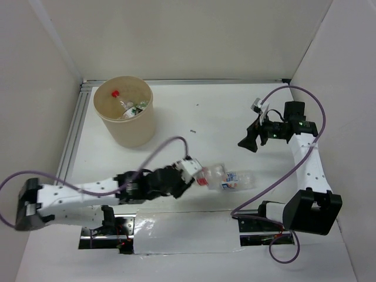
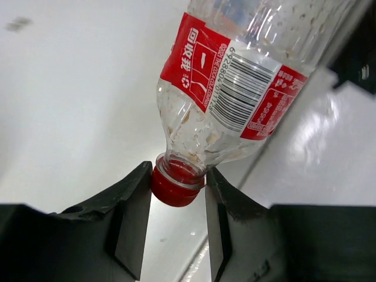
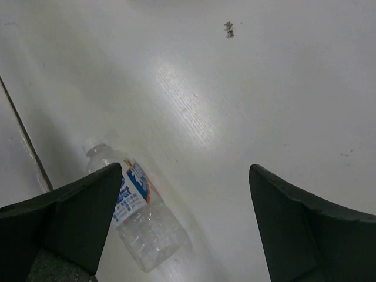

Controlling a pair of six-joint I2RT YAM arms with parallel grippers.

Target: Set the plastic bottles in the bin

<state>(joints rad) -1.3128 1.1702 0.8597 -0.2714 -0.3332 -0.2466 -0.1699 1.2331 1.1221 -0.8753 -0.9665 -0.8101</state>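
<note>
Left gripper (image 1: 200, 178) clamps red-capped bottle (image 1: 216, 173); blue-label bottle (image 1: 238, 180) alongside; bin (image 1: 132, 132) far-left.

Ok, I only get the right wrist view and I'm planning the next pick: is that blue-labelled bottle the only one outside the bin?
Observer: No, a red-labelled bottle is right beside it, toward the left arm.
Operator: Is anything holding it?
Observer: Yes, the left gripper is shut on its red cap.
Operator: Where's the bin?
Observer: The bin stands at the far left, with bottles already inside.
</note>
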